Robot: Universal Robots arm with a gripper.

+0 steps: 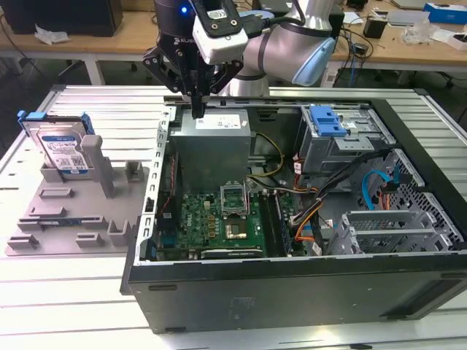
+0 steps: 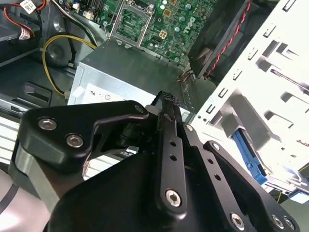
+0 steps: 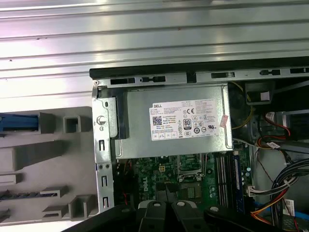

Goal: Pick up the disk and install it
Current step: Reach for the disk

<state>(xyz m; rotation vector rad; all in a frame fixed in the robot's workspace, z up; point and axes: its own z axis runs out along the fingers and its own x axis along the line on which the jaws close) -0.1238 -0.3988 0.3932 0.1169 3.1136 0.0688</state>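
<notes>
One upright disk (image 1: 62,146) at the exterior view's left.

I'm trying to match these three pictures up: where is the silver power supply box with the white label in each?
Exterior view: the power supply sits in the computer case's far corner, toward the exterior view's left, below the gripper.
First wrist view: power supply, between the case wall and the green motherboard.
Second wrist view: power supply, just beyond the gripper.
Shared landmark: the motherboard.
</notes>
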